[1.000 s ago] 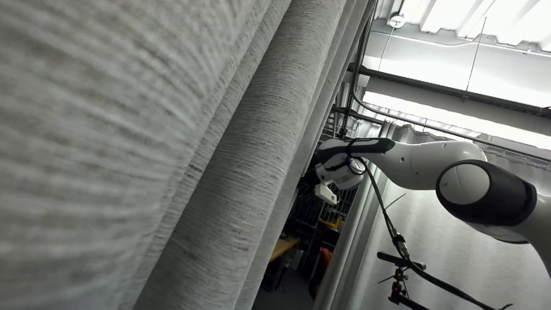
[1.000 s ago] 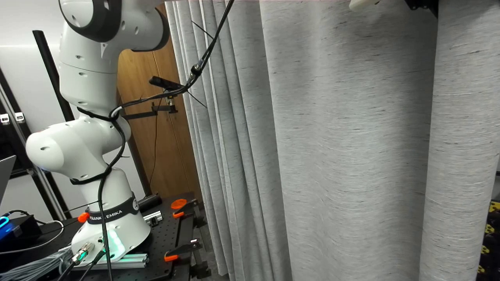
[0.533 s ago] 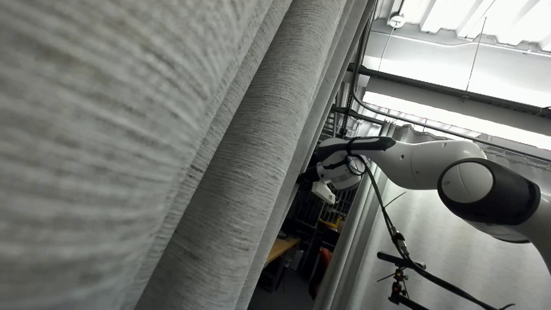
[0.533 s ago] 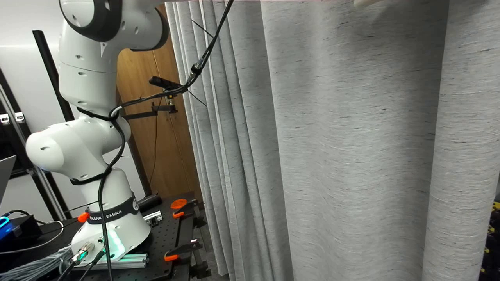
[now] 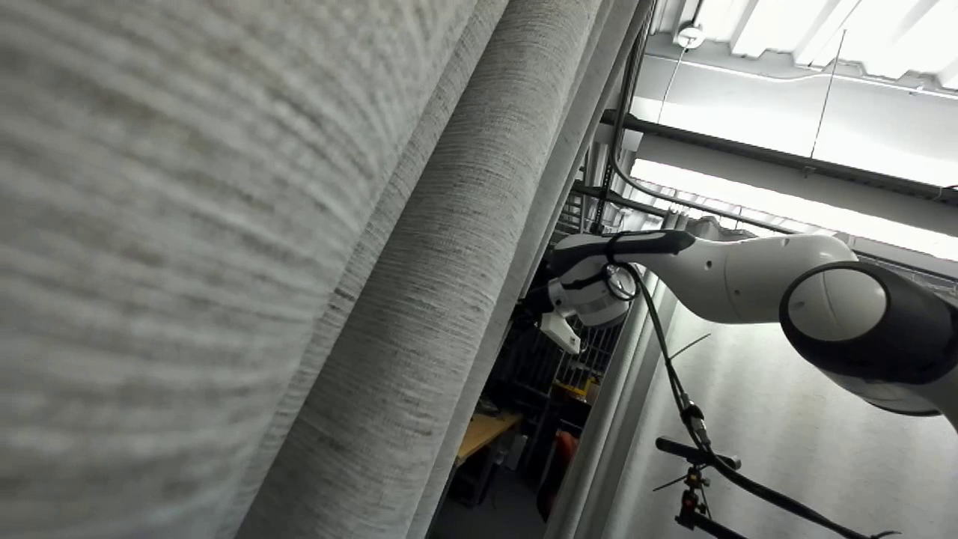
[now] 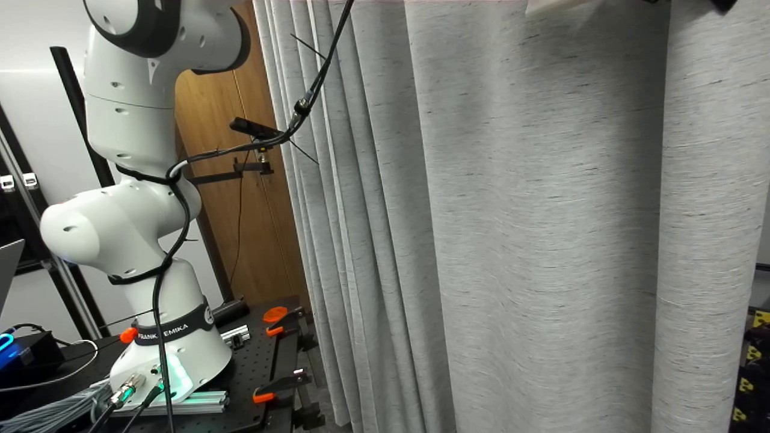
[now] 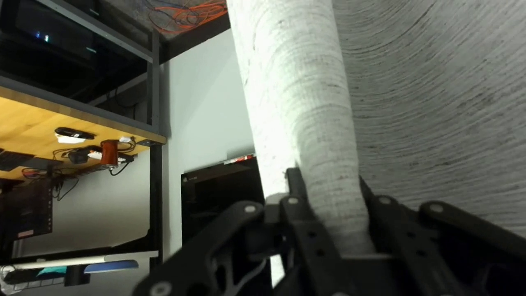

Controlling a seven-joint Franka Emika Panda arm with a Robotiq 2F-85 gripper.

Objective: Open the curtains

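i had the claw (image 7: 331,185) pinched on a fold of the light-grey curtain (image 7: 427,107), streaky cloth filling the space between its fingers (image 7: 296,183). the curtain swept off to one side of the wrist view; past its bright edge showed a wooden desk (image 7: 24,114), a dark screen (image 7: 220,197) and a pale wall (image 7: 205,107). in an exterior view the arm (image 5: 778,281) reached to the curtain's edge, a gap of room lying between that and the far curtain (image 5: 629,404).

In the wrist view, the blurred tool (image 7: 328,176) is cut off below, and the curtains (image 7: 390,102) partly hide a dark screen (image 7: 218,193); in an exterior view, the top edge cuts off the white robot arm (image 6: 129,210)
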